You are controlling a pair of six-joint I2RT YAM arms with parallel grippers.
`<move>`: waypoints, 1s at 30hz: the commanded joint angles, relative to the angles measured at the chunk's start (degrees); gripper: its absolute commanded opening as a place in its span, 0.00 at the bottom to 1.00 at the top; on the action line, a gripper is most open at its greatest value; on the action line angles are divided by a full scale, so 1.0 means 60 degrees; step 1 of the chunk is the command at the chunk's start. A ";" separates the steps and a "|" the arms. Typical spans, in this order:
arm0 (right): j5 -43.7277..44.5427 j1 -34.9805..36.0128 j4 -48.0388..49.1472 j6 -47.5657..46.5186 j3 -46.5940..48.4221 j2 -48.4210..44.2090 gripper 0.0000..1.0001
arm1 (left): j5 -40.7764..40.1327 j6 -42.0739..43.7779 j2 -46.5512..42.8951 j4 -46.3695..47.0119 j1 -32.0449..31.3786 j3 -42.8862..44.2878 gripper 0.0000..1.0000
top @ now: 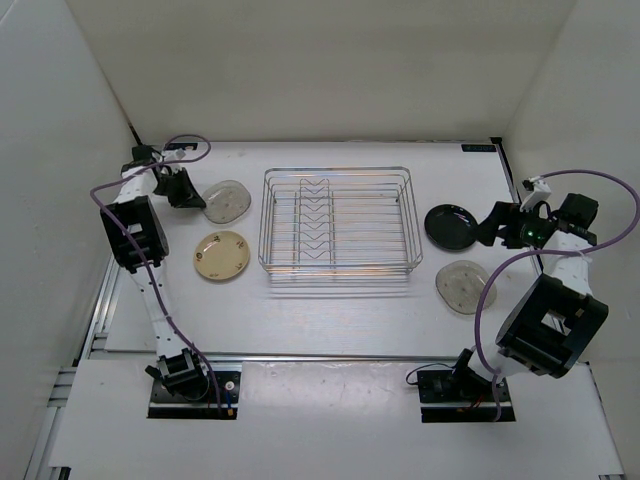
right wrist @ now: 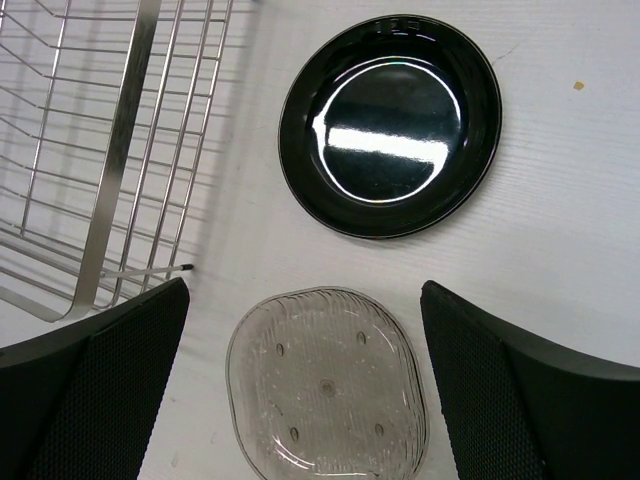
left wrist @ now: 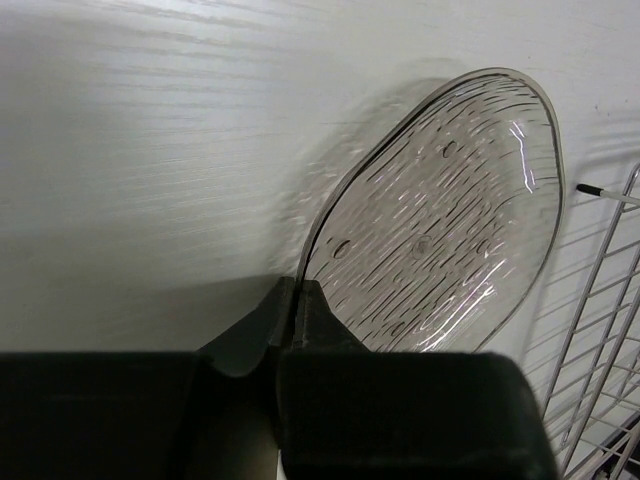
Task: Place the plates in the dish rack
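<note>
L pincer (left wrist: 290, 318) is closed narrow on the near rim of the left grey plate (left wrist: 440, 220), which lies just left of the rack (top: 266, 225). We cannot tell whether it is off the table (top: 340, 320) yet. R pincer (right wrist: 302, 290) is spread wide and holds nothing, hovering over the right grey plate (right wrist: 325, 395), w/ the black plate (right wrist: 390, 125) just beyond. Tan plate (top: 221, 255) sits near the rack's left front corner. No plate is in the rack. Our judgement: the grey plates look thin, light, stiff and glossy, so prob. slippery. Flat on the table, the rim is the only hold, so we should bite deep or the plate may pivot. The black plate looks heavier and chip-prone.
</note>
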 commanded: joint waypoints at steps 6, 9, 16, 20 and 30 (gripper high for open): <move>-0.0535 -0.0139 -0.0252 -0.0309 0.0006 -0.0321 1.00 | -0.0995 0.0341 -0.0426 -0.0139 -0.0401 0.0156 0.11; -0.0536 -0.0139 -0.0253 -0.0310 0.0006 -0.0408 1.00 | -0.1215 0.0341 -0.0953 -0.0035 -0.0298 0.0419 0.11; -0.0726 -0.0139 -0.0341 -0.0310 0.0006 -0.0409 1.00 | -0.2854 0.1013 -0.2840 0.0052 -0.0414 0.1297 0.11; -0.0814 -0.0139 -0.0341 -0.0398 0.0006 -0.0409 1.00 | -0.3558 0.1760 -0.3778 0.0052 -0.0677 0.1898 0.11; -0.0990 -0.0139 -0.0517 -0.0398 0.0006 -0.0497 1.00 | -0.5460 0.5330 -0.5947 0.0432 -0.3032 0.1710 0.11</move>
